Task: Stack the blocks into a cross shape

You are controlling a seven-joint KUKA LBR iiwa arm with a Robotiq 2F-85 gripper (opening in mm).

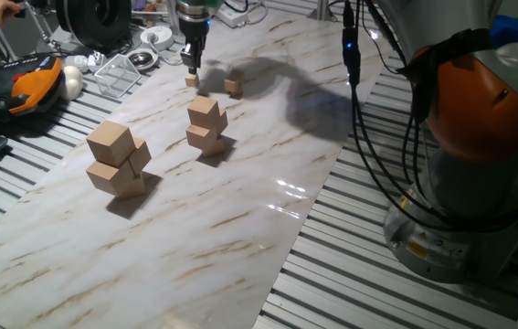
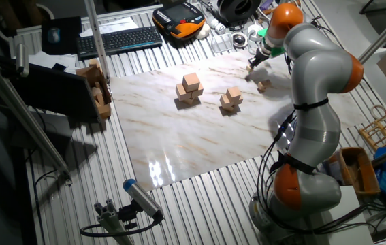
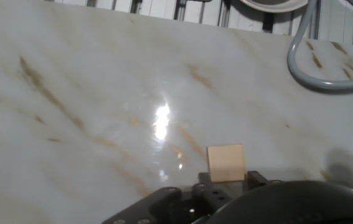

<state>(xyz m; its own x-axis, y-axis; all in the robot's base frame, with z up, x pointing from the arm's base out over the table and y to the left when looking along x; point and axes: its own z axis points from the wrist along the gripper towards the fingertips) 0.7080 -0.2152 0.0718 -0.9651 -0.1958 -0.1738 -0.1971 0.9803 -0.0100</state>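
The marble-patterned desk (image 1: 240,228) carries a large-cube stack (image 1: 118,159), a medium-cube stack (image 1: 206,125), a small stack of tiny blocks and one tiny block at its far end. The end effector (image 1: 191,62) hangs above one tiny block (image 1: 192,81); its fingers are partly open. The other tiny blocks lie near. Centre over the cube, then descend squarely. No legible writing.

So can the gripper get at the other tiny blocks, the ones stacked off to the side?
Probably yes. Those tiny blocks sit stacked on the marble board, apart from the two bigger stacks, and the gripper hovers just beside them, over another tiny block.
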